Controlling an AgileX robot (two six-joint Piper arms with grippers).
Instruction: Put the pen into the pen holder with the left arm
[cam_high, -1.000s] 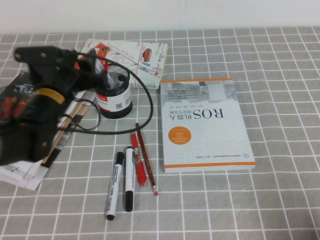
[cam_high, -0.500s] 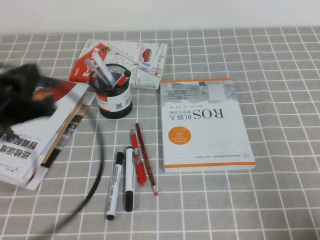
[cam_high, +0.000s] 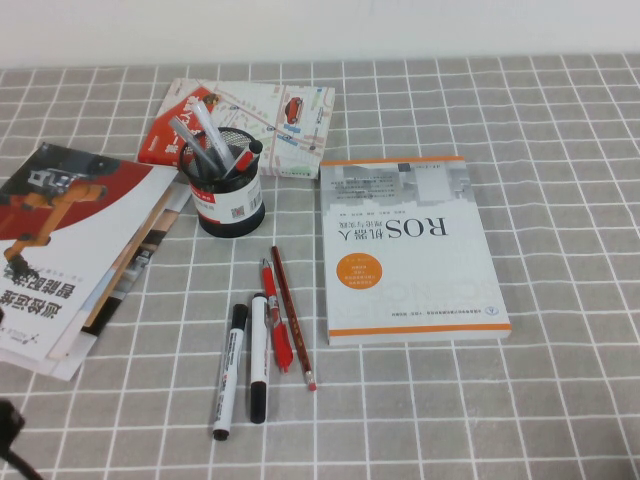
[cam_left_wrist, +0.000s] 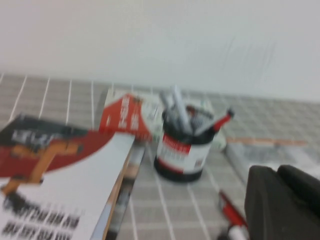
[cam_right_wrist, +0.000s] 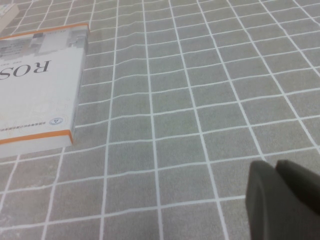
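Looking down from the high view, found a grey checked cloth (cam_high: 560, 120) spread over the whole table. Noted a white ROS book (cam_high: 410, 250) lying flat right of centre, its title upside down to the camera. Saw a fanned stack of magazines (cam_high: 70, 250) at the left edge, red and black on the top cover. Spotted a folded map (cam_high: 270, 115) at the back, partly behind the holder (cam_high: 228, 200). Found that holder, a black mesh cup with a red-and-white label, upright between the magazines and the book, touching neither. Picked out only a black scrap of the left arm (cam_high: 6, 440) in the near left corner of the high view. Placed the left gripper (cam_left_wrist: 280, 200) by its own wrist view: high over the table, well back from the holder (cam_left_wrist: 179, 155), both fingers pressed together on nothing. Placed the right gripper (cam_right_wrist: 280, 200) above bare cloth, well apart from the book (cam_right_wrist: 35, 95), likewise closed and empty. Counted two white markers (cam_high: 228, 372) with black caps lying side by side in front of the holder, just beside an all-red clip pen (cam_high: 275, 315) and a slim red pencil (cam_high: 291, 315). Made out a few grey pens (cam_high: 200, 135) standing tilted in the cup. Found the pen (cam_high: 243, 158), red-tipped with a black middle, inside the holder, leaning toward the book side, its upper end jutting over the rim (cam_left_wrist: 220, 121).
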